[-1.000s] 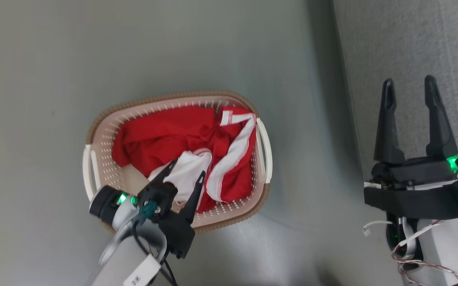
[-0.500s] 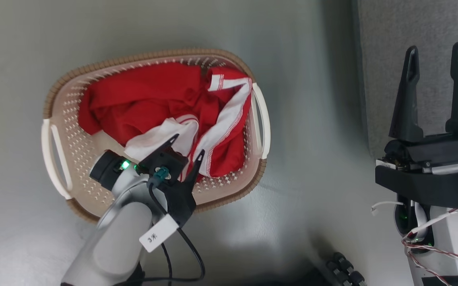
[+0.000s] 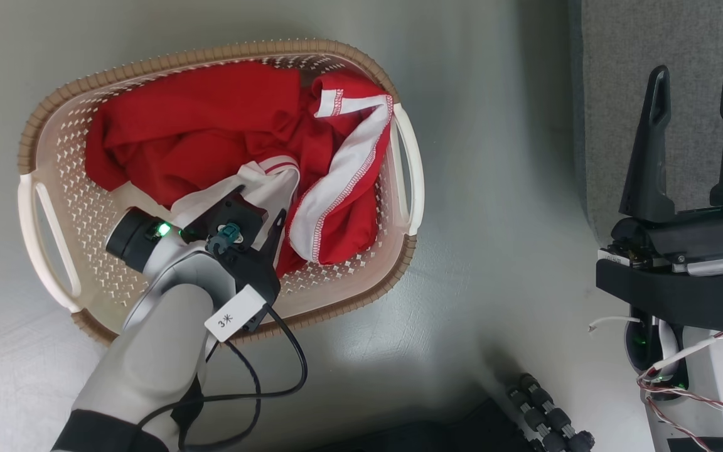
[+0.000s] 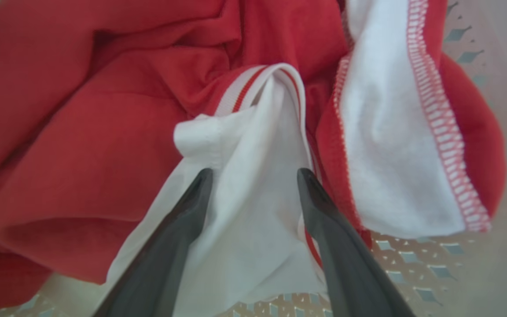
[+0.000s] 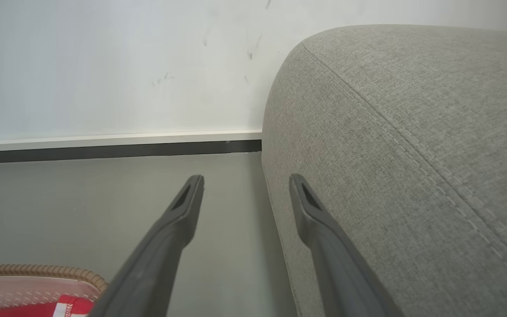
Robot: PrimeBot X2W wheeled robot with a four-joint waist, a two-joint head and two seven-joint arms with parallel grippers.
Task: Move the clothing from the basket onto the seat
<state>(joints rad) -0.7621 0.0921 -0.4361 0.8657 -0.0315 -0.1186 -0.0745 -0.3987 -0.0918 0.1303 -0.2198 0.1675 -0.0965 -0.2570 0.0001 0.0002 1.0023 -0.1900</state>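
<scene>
Now left end effector [image 4: 255, 172], spread, straddles the clothing [image 4: 82, 132]; right end effector [image 3: 698, 68] spread too.

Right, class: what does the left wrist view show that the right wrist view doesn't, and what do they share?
Left wrist view: the open left gripper astride a white fold of the clothing. Right wrist view: the open right gripper beside the seat, with floor and wall. Both: the clothing lying in the basket.
</scene>
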